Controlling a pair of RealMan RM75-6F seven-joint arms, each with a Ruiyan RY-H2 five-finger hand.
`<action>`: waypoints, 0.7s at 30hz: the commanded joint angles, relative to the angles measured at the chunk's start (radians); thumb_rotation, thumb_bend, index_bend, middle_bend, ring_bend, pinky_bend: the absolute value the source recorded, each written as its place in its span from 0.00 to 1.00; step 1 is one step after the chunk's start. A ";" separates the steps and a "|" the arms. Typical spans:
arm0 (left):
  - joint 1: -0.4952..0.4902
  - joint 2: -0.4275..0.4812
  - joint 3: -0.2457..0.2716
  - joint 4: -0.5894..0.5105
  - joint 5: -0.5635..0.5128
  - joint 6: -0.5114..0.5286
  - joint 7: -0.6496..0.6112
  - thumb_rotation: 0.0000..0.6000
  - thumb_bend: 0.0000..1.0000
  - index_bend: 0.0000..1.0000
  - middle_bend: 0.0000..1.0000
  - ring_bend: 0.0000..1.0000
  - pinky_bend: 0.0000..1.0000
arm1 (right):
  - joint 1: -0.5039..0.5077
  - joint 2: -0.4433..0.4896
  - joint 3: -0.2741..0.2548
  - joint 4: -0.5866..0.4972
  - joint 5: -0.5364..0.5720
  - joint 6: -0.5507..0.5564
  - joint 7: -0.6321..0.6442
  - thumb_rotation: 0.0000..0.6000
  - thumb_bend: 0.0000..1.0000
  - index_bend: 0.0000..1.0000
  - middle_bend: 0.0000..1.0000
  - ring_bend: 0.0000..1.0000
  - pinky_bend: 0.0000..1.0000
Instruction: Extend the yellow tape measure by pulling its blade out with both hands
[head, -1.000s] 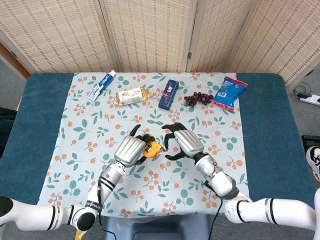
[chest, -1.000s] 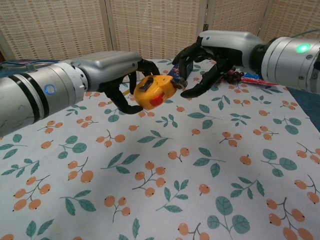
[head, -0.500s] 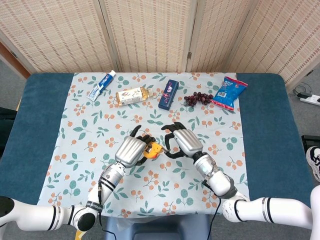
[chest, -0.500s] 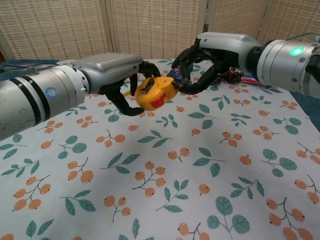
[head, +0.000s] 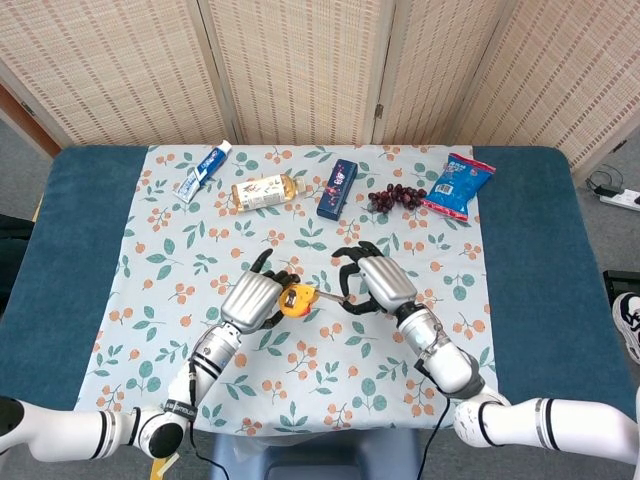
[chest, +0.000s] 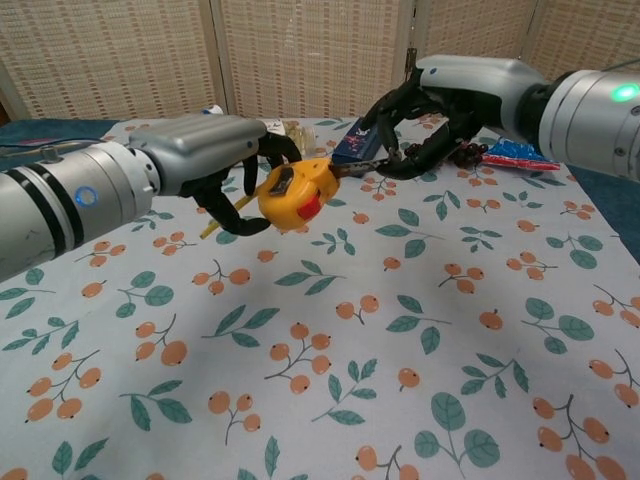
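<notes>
The left hand (chest: 215, 165) held the yellow tape measure (chest: 290, 193) above the flowered cloth (chest: 400, 340), fingers wrapped round its case; the right hand (chest: 425, 115) sat just beside it, fingers curled in and pinching the end of the blade (chest: 350, 168), a short length of which showed between the two hands; in the head view the same pair, left hand (head: 250, 297) and right hand (head: 375, 283), hung over the near middle of the cloth with the tape measure (head: 296, 299) between them. The pull looked just begun; the next move seemed to call for drawing the hands apart in a straight line, with the pinch kept firm so the blade would not slip back. Farther off lay a toothpaste tube (head: 205, 170), a bottle (head: 262, 190), a blue box (head: 338, 187), grapes (head: 395, 195) and a snack bag (head: 458, 185).
</notes>
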 joint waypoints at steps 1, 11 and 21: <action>0.020 0.001 0.023 0.059 0.042 -0.018 -0.060 1.00 0.44 0.65 0.59 0.46 0.04 | -0.022 0.034 -0.004 -0.028 -0.012 0.008 0.017 1.00 0.57 0.71 0.23 0.17 0.06; 0.063 -0.022 0.069 0.226 0.137 -0.044 -0.188 1.00 0.44 0.66 0.60 0.47 0.04 | -0.100 0.163 -0.011 -0.130 -0.085 0.037 0.094 1.00 0.57 0.71 0.23 0.17 0.06; 0.082 -0.039 0.068 0.334 0.193 -0.062 -0.272 1.00 0.44 0.66 0.60 0.47 0.04 | -0.185 0.304 -0.012 -0.234 -0.195 0.065 0.209 1.00 0.57 0.71 0.23 0.17 0.06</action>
